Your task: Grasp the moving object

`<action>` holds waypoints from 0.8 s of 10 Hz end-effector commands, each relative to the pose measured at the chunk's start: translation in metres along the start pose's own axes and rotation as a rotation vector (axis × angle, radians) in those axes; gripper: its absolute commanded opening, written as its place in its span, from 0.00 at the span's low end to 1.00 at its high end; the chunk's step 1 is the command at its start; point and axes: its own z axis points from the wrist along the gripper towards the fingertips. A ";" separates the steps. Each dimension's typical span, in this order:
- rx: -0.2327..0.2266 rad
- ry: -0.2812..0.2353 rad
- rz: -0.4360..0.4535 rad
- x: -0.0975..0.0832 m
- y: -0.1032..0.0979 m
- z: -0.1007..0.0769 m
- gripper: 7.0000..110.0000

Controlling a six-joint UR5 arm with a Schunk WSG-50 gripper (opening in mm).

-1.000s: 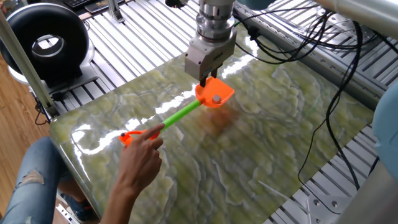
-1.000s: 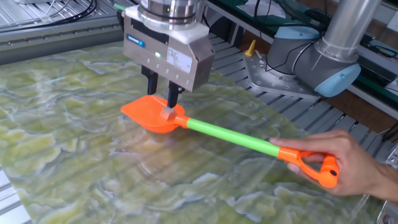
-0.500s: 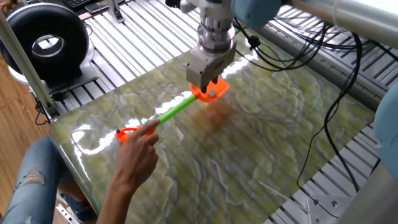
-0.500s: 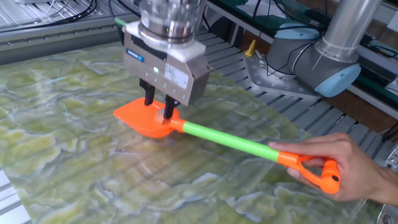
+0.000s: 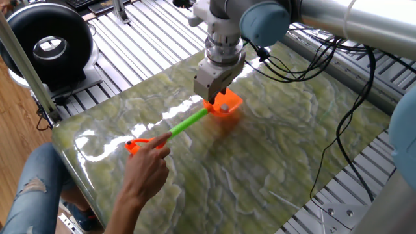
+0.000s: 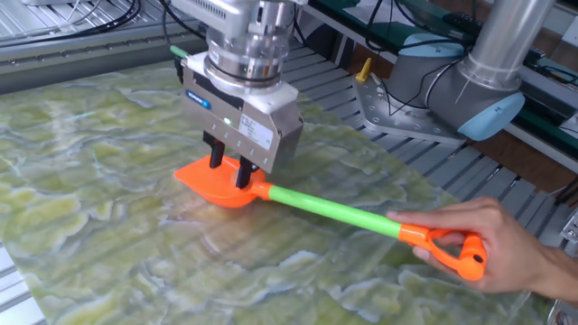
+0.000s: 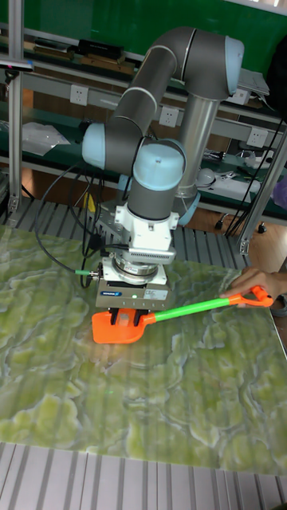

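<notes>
The moving object is a toy shovel held above the green marbled slab [image 5: 273,169]. Its orange scoop [image 6: 206,183] points left, and its green shaft [image 6: 334,207] runs right to an orange loop end [image 6: 454,254]. A person's hand [image 6: 498,244] holds that loop. My gripper [image 6: 229,168] is down at the rear of the scoop where the shaft joins, and its two fingers stand apart on either side of a small block in the scoop. The tall fixed view shows the gripper [image 7: 131,319] low over the scoop [image 7: 112,330], open.
The person's arm and hand [image 5: 146,168] reach in over the slab's near left corner, with a jeans-clad knee [image 5: 39,185] below. A black round device [image 5: 45,39] sits at far left. Cables [image 5: 325,45] and the arm's base [image 6: 452,86] lie behind the slab.
The hand has shifted the shovel slightly above the slab. My gripper has followed the scoop, turned a little and come lower at its rear. The finger gap looks unchanged.
</notes>
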 end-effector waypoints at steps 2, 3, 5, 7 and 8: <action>-0.003 -0.002 0.012 0.006 0.006 0.013 0.36; -0.002 -0.003 0.018 0.007 0.009 0.017 0.36; -0.005 -0.001 0.012 0.015 0.008 0.018 0.15; 0.029 -0.029 0.026 0.006 -0.002 0.018 0.15; -0.011 -0.046 0.053 -0.001 0.008 0.017 0.15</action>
